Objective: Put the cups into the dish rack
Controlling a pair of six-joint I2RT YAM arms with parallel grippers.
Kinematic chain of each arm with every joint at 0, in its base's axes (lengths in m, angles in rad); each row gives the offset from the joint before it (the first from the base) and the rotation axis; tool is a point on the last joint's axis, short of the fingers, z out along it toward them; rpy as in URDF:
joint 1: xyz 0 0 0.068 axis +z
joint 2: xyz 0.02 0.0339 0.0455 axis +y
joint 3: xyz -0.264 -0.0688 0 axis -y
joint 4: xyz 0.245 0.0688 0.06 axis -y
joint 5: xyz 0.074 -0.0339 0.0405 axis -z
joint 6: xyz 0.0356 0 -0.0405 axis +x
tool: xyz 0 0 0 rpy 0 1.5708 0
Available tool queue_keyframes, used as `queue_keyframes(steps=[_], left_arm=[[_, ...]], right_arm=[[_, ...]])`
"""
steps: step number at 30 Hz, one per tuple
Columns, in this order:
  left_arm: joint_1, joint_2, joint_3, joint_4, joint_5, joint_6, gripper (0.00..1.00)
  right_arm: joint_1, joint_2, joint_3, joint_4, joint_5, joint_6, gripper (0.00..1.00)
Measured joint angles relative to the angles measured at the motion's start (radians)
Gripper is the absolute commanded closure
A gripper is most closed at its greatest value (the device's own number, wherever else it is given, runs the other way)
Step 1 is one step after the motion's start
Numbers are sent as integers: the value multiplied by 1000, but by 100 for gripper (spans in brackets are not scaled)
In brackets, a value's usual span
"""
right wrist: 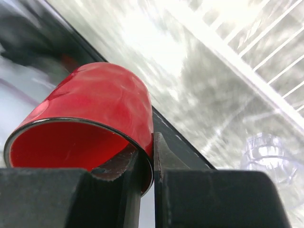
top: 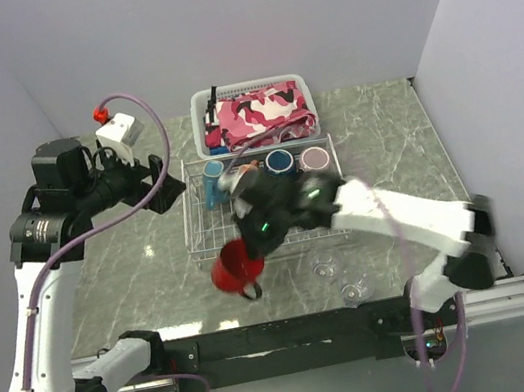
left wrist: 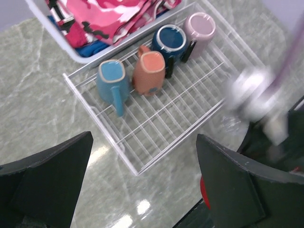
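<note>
1. The right tool [right wrist: 151,152] pinches the rim of the red cup [right wrist: 95,104], with one finger inside and one outside.
2. The red cup is held in the air, just by the near edge of the dish rack [left wrist: 180,109], not in it.
3. The left tool [top: 163,184] is spread wide and holds nothing. It is up over the desk [top: 143,268], left of the rack.
4. A teal cup [left wrist: 113,80], an orange cup [left wrist: 149,72], a navy cup [left wrist: 169,40] and a pink cup [left wrist: 199,27] sit in a row at the rack's far side.
5. Two clear glasses [top: 324,268] stand on the desk near the rack's near right corner.
</note>
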State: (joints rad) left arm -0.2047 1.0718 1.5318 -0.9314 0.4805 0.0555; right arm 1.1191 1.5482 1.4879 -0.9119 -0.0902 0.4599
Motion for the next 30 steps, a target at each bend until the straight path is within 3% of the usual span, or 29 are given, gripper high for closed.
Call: queue_keyframes(steps=[8, 17, 24, 30], left_arm=[[-1, 86, 37, 128, 168, -179, 4], [-2, 258, 88, 396, 430, -433, 3], [-3, 372, 136, 457, 555, -533, 4], [-4, 367, 171, 476, 594, -572, 4]], right_arm=[[-510, -382, 31, 157, -264, 124, 100], [-621, -365, -132, 435, -551, 322, 100], [-696, -281, -189, 645, -606, 463, 100], [-734, -214, -184, 865, -637, 548, 100]])
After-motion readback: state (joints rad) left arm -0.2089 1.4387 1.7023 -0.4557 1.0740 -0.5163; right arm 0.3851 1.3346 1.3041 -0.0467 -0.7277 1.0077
